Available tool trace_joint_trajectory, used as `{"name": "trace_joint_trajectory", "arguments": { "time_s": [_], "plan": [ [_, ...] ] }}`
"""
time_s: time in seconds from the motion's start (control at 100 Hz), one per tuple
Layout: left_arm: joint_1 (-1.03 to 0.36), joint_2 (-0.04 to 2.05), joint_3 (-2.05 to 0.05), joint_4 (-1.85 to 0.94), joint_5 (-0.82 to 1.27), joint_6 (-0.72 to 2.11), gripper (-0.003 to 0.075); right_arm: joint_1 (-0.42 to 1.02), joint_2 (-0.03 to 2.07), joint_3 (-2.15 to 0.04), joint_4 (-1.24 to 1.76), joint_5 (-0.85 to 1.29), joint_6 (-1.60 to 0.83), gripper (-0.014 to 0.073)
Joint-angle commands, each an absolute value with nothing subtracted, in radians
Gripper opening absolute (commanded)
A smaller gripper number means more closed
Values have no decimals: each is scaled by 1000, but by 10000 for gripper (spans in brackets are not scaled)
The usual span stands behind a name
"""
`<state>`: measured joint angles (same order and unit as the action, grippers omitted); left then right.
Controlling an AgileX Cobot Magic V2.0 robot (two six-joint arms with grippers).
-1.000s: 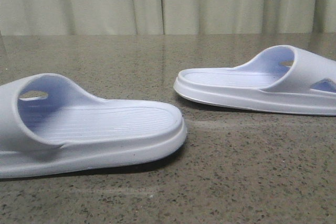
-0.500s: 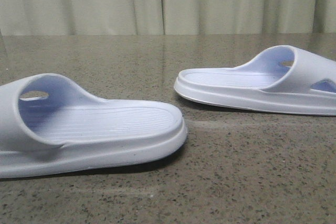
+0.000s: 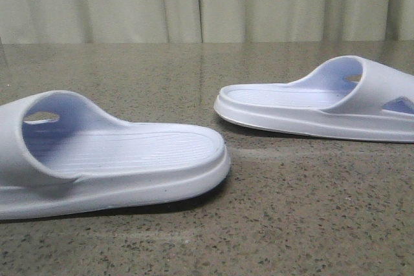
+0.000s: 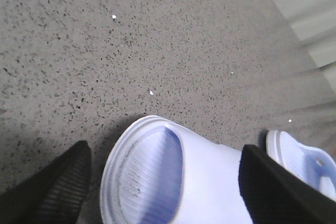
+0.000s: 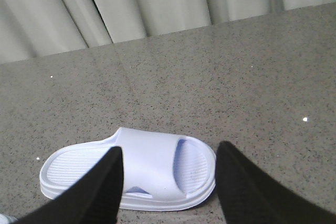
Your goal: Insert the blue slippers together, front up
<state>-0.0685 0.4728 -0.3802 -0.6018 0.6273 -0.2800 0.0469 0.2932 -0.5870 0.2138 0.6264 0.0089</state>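
Two pale blue slippers lie flat, soles down, on the table. In the front view the left slipper [image 3: 129, 153] is near, its heel pointing right. The right slipper [image 3: 304, 105] lies farther back, heel pointing left, with a gap between the two. Neither gripper shows in the front view. My left gripper [image 4: 165, 150] is open, its black fingers on either side of the left slipper's [image 4: 178, 177] toe end. The other slipper's [image 4: 304, 161] edge shows beyond it. My right gripper [image 5: 170, 149] is open, hovering in front of the right slipper [image 5: 152, 166], whose strap sits between the fingers.
The table [image 3: 291, 224] is grey speckled stone. A pale pleated curtain [image 3: 194, 4] hangs along its far edge.
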Motion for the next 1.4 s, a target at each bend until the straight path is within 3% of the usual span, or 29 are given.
{"name": "trace_joint_trajectory", "arguments": {
  "time_s": [0.0,1.39],
  "plan": [
    [-66,485,-382,-702,533,-293,517,41,314,-620,224,545,7,337],
    [-66,563,-248,-874,498,-293,517,41,314,-620,254,545,7,337]
  ]
}}
